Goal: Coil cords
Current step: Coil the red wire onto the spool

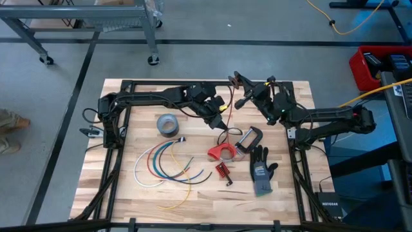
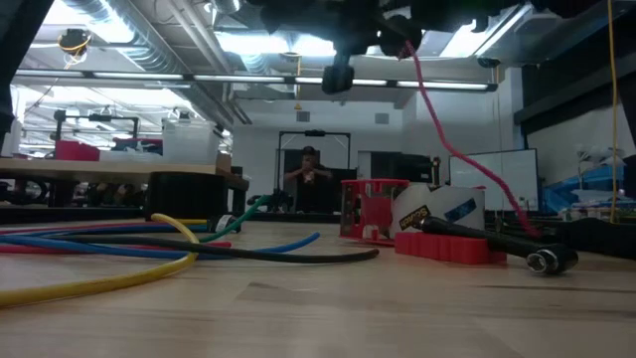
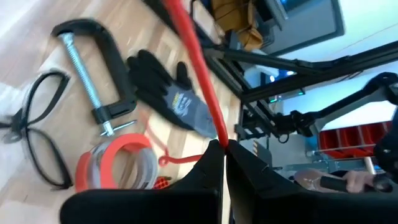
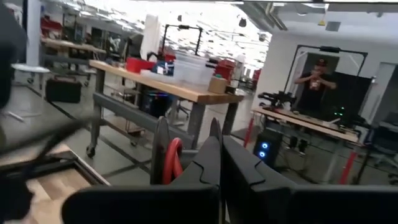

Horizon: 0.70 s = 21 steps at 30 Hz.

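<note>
Large open robotics lab or workshop: exposed ceiling ducts [image 2: 94,15] and strip lights, polished concrete floor [image 1: 212,61], wheeled metal-frame workbenches [image 4: 155,87] loaded with bins, whiteboard [image 2: 502,179], person [image 4: 317,84] at distant bench.

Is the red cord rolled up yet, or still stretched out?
Mostly stretched out. The red cord runs straight up from the table into the shut left gripper, which pinches it; only a small loop lies by the glove.

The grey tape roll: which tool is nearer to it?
Left. The left tool, shut on the red cord, hangs just right of the tape roll. The right tool, also shut, sits farther off near the table's far edge.
</note>
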Available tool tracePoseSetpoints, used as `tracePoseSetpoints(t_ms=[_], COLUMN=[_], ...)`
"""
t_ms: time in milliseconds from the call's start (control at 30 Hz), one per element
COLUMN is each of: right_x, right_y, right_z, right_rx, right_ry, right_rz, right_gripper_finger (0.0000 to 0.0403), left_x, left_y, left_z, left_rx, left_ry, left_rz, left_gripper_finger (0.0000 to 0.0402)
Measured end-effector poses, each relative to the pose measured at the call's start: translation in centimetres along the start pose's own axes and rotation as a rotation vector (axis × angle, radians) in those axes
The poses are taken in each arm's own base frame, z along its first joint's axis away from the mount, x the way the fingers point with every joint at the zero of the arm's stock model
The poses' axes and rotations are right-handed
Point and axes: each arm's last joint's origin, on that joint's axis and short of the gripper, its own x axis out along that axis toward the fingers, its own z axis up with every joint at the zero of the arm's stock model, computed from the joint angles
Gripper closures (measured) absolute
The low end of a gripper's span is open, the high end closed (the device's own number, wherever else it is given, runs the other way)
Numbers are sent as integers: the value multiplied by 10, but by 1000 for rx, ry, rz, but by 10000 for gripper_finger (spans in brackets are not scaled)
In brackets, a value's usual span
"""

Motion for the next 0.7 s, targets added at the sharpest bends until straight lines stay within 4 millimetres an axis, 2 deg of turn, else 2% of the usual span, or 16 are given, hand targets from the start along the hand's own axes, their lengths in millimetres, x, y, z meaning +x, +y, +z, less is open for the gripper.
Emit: tracePoseSetpoints(t_ms=[700], right_x=[-2], right_y=[7], right_z=[-24], right_rx=[-198], right_ry=[184], right_rz=[85], right_gripper_finger=[400], left_x=[-38], left_y=[-19], left_z=[36], left_rx=[79], left_ry=[-84], left_rz=[-1], left_gripper_finger=[401])
